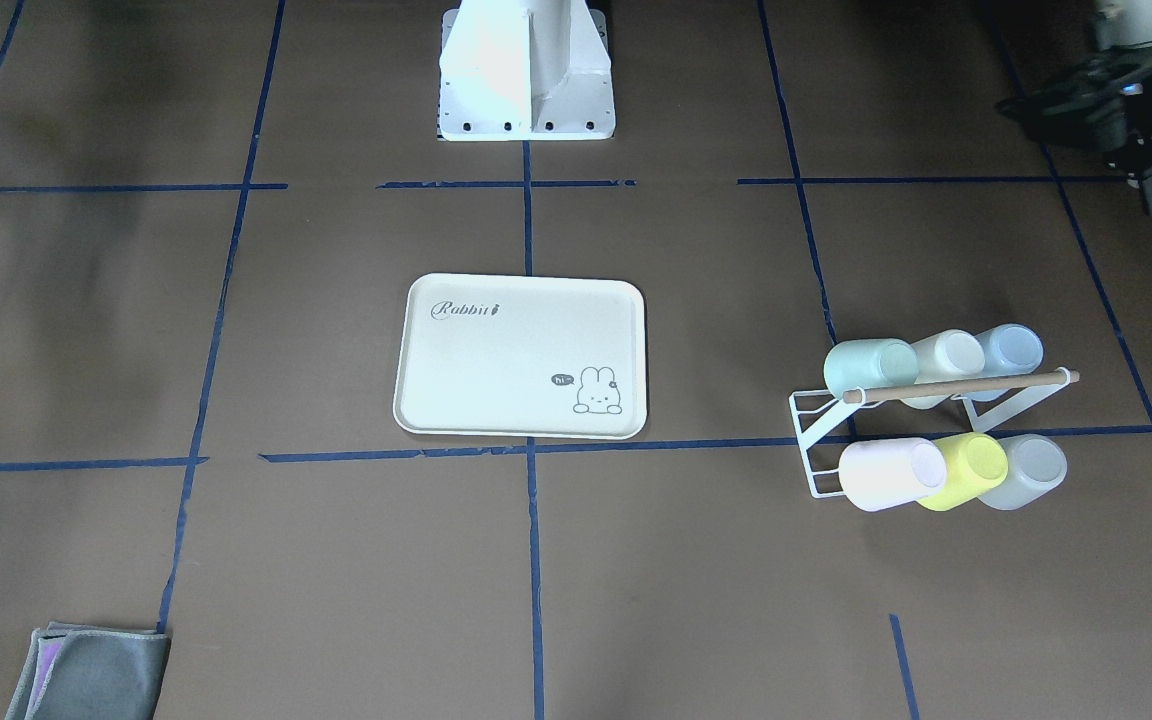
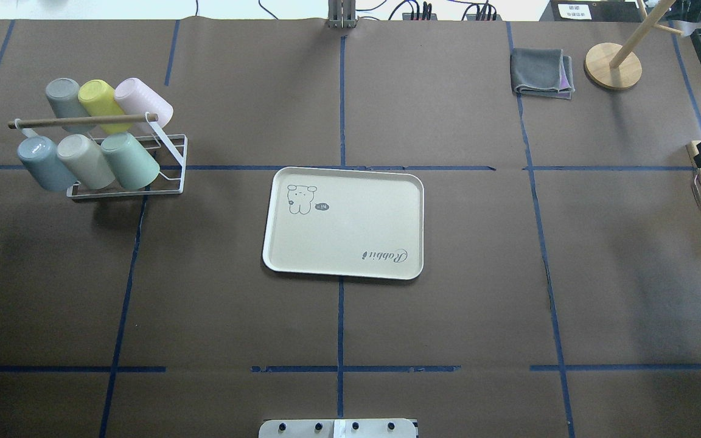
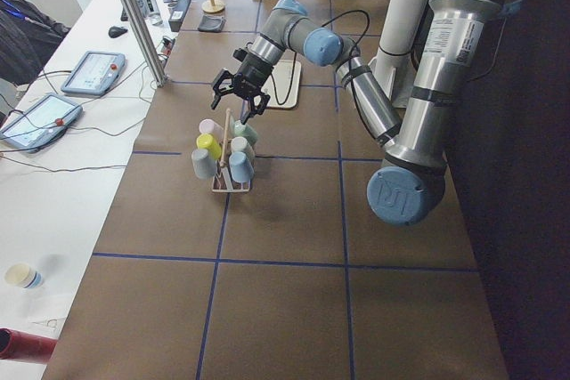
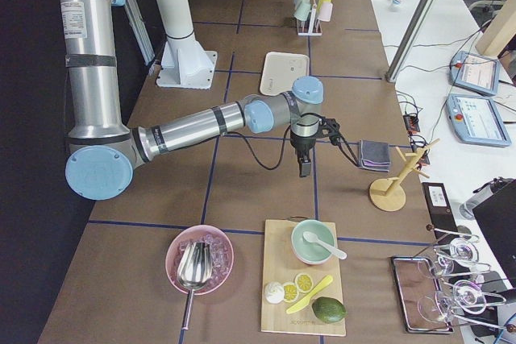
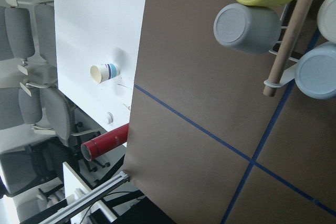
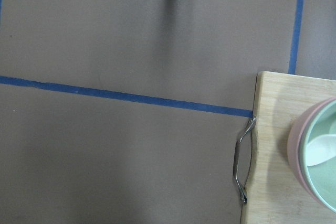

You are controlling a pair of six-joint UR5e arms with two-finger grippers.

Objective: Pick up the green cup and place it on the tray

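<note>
While the left gripper [image 3: 239, 106] hangs raised near the rack [image 2: 171, 161], its fingers spread apart and gripping nothing, no cup on the rack is touched. The rack is white wire with a wooden dowel [image 2: 83, 120] along its top and carries six cups, tilted with bases outward, in two rows of three.

The green cup [image 2: 130, 160] sits on the rack in the row facing the robot, at the end nearest the tray [image 2: 344, 243]. Beside it in that row is a cream cup [image 2: 86, 161], then a pale blue cup [image 2: 40, 164]. The rack's other row holds a pink cup [image 2: 143, 100], a yellow cup [image 2: 101, 100] and a grey cup [image 2: 64, 97].

The tray lies flat, well apart from the rack, towards the table's middle, and carries nothing.

The right gripper [image 4: 305, 168] hangs at the table end opposite the rack, pointing down just short of a wooden board [image 4: 278, 271]. Its fingers are spread.
</note>
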